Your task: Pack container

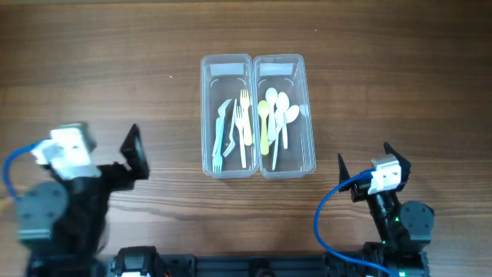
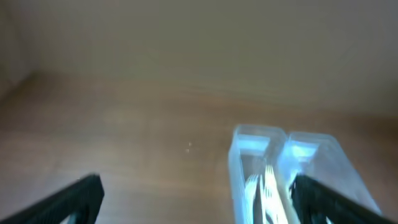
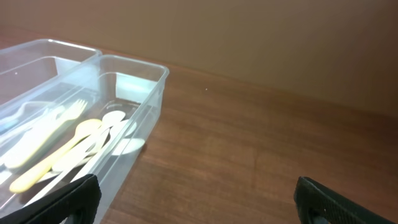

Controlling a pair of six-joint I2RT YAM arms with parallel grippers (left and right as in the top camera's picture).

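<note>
**Containers look packed; both grippers empty**

Overhead: two clear containers stand side by side, touching, mid-table. The left container holds forks. You can count about five pieces in pale blue, yellow and white, but they overlap too much to be sure. The right container holds spoons, about five, one yellow-green and the rest white. You see no cutlery outside them. The left gripper sits near-left and the right gripper near-right, both well apart from the containers.

Left wrist: the view is blurred. The left gripper stands wide with nothing between its fingers, and both containers lie ahead to the right.

Right wrist: the right gripper is also wide and empty. The right container lies ahead to the left, and its spoons rest flat below the rim.

Packing looks about finished. Before you call it done, check that no handle rides over a rim. If you reach in, come straight down over the middle of a compartment and keep your fingers off the walls, because light tubs like these probably slide easily.
</note>
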